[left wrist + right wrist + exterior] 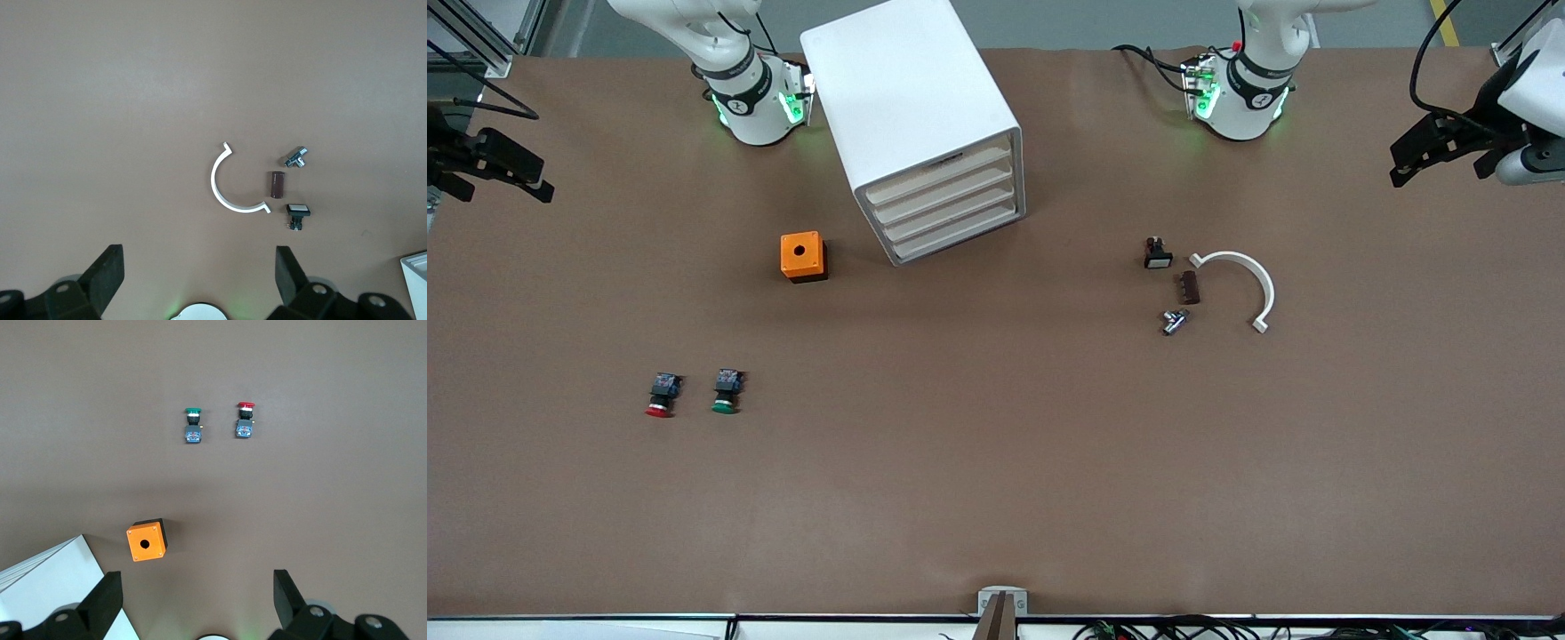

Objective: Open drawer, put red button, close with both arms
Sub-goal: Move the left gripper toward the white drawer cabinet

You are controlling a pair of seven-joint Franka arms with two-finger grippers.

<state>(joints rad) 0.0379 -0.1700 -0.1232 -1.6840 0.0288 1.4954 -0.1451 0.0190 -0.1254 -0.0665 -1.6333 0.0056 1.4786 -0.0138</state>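
Observation:
The white cabinet (911,116) stands between the two arm bases, and its top drawer (935,173) is pushed in flush like the three below it. The red button (662,396) (245,420) lies on the table toward the right arm's end, nearer the front camera than the cabinet, with a green button (727,392) (193,425) beside it. My right gripper (503,187) (198,580) hangs open and empty in the air over the right arm's end of the table. My left gripper (1440,156) (198,257) hangs open and empty over the left arm's end.
An orange box with a hole (802,256) (147,541) sits close to the cabinet. Toward the left arm's end lie a white arc (1240,284) (230,187), a brown cylinder (1190,287), a metal fitting (1174,321) and a small white-capped switch (1157,254).

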